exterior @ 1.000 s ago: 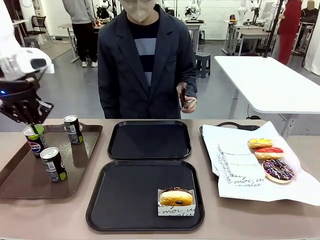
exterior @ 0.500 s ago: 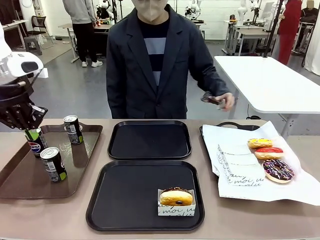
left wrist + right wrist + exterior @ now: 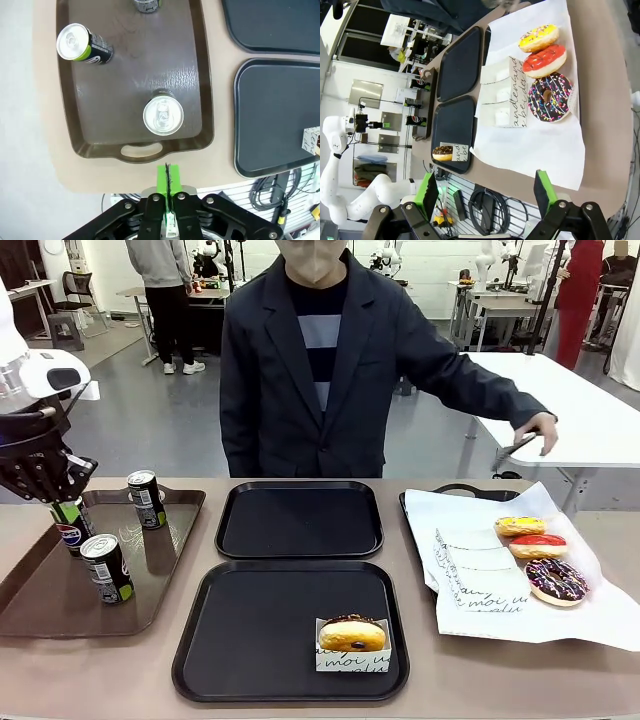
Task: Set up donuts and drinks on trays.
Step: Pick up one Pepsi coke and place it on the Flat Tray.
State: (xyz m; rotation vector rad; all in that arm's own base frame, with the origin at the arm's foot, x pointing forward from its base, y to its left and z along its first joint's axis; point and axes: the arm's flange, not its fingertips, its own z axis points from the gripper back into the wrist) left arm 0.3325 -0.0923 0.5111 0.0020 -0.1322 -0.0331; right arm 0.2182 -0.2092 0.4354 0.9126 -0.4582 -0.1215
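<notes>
Hovering with left hand (image 3: 167, 173) clenched on nothing above cans (image 3: 163, 116) in brown tray (image 3: 131, 90) at nine o'clock; right hand (image 3: 484, 180) released, spread wide.

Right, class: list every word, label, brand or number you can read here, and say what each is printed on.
"moi": black script on the paper sleeve round the donut on the near black tray; rest unclear.
Blue-red round logo, no readable word: leftmost can on the brown tray.
Print on the near can and the far can: too small to read.
Script on the flat sleeves on the white paper: illegible.
</notes>
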